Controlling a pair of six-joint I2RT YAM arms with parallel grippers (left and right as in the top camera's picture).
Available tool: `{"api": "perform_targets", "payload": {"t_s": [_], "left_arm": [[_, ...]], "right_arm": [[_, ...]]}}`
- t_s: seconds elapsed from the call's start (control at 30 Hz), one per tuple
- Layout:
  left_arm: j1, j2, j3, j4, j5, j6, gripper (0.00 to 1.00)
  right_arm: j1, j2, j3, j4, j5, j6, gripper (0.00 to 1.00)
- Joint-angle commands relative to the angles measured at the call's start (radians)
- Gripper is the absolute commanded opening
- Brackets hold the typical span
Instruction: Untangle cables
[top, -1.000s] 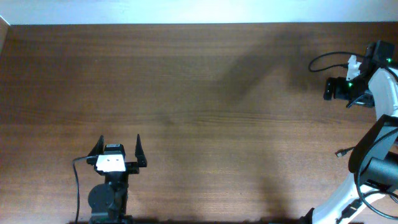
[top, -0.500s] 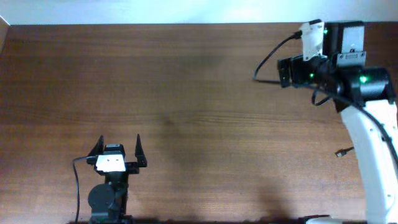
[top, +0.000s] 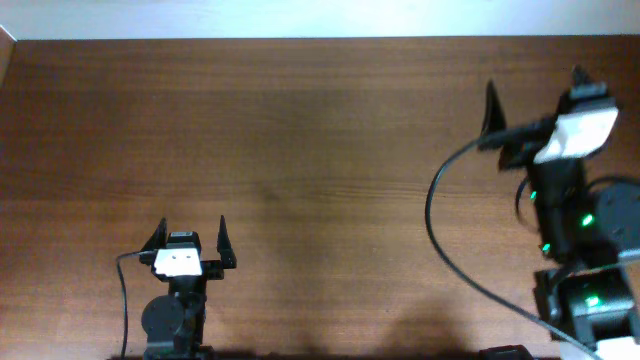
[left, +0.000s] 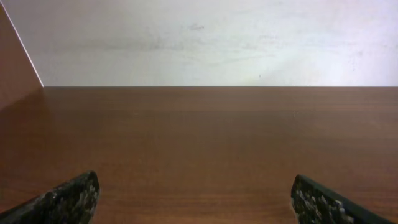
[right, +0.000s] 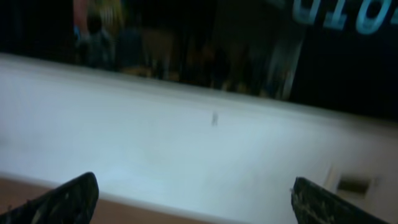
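No plug shows in any view now. My left gripper (top: 191, 228) rests low at the front left of the wooden table (top: 300, 150), open and empty; in the left wrist view (left: 194, 190) only bare wood lies between its fingers. My right gripper (top: 533, 85) is raised high above the right side of the table, open and empty, pointing toward the back. In the right wrist view (right: 193, 190) it faces the white wall, with a sliver of table at the bottom left.
A thick black arm cable (top: 445, 250) loops from the right arm down toward the front edge. The right arm's base (top: 585, 300) stands at the front right. A white wall (left: 217, 37) runs along the table's back edge.
The right arm swung from the far right edge inward, rose toward the camera and now points at the back wall. A small plug seen near the right edge earlier no longer shows. The left arm is still.
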Motion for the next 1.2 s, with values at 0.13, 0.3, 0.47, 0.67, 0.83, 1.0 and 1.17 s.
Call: {"api": "perform_targets", "payload": {"t_s": [0.13, 0.3, 0.47, 0.67, 0.83, 1.0, 1.17], "left_arm": [[-0.004, -0.005, -0.002, -0.008, 0.011, -0.01, 0.99], [-0.004, -0.005, -0.002, -0.008, 0.01, -0.01, 0.99], [-0.004, -0.005, -0.002, -0.008, 0.01, -0.01, 0.99], [-0.004, -0.005, -0.002, -0.008, 0.01, -0.01, 0.99], [-0.004, -0.005, -0.002, -0.008, 0.01, -0.01, 0.99], [-0.004, -0.005, -0.002, -0.008, 0.01, -0.01, 0.99], [-0.004, -0.005, -0.002, -0.008, 0.01, -0.01, 0.99]], "right_arm": [[-0.008, -0.411, -0.813, 0.637, 0.157, 0.216, 0.99], [-0.062, -0.621, -0.927, 0.522, 0.159, 0.216, 0.99], [-0.065, -0.821, -0.927, 0.33, 0.107, 0.216, 0.99], [-0.064, -0.846, -0.927, 0.177, -0.021, 0.216, 0.99], [-0.064, -0.846, -0.927, -0.055, -0.03, 0.216, 0.99], [-0.064, -0.846, -0.927, -0.132, -0.028, 0.177, 0.99], [-0.066, -0.846, -0.927, -0.134, 0.0, 0.045, 0.99]]}}
